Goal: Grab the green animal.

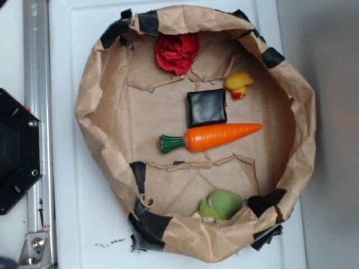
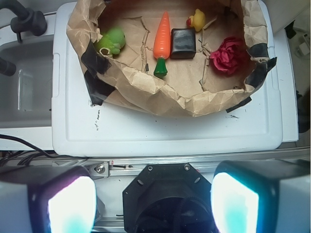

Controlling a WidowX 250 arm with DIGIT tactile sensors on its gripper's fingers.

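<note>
The arm is pulled back, far from the toys. In the wrist view the gripper (image 2: 153,201) sits at the bottom of the picture, above the black base (image 2: 167,196) and the metal rail (image 2: 194,162). Its two fingers (image 2: 70,204) glow bright and blurry, one on each side. The jaws are wide apart and hold nothing. The camera looks across the rail at the bowl. In the exterior view only the black base shows, at the left edge, and the arm itself is out of the picture.

The green animal (image 1: 222,204) (image 2: 112,41) lies inside a big brown paper bowl (image 1: 98,89) (image 2: 160,94). It is tucked against the paper wall, well apart from the jaws. It looks lumpy and light green.

Other toys lie in the same bowl. An orange carrot (image 1: 216,137) (image 2: 162,41) with a dark green top lies in the middle. A black square block (image 1: 207,107) (image 2: 183,42) sits just beside the carrot. A small yellow duck (image 1: 239,84) (image 2: 196,20) is near the block. A red crumpled cloth (image 1: 177,52) (image 2: 226,56) rests by the wall on the far side from the green animal.

The bowl's rim is patched with black tape (image 1: 148,224) (image 2: 97,87). The bowl stands on a white worktop (image 1: 73,213) (image 2: 170,131). In the wrist view a grey sink-like tub (image 2: 26,87) sits next to the worktop.
</note>
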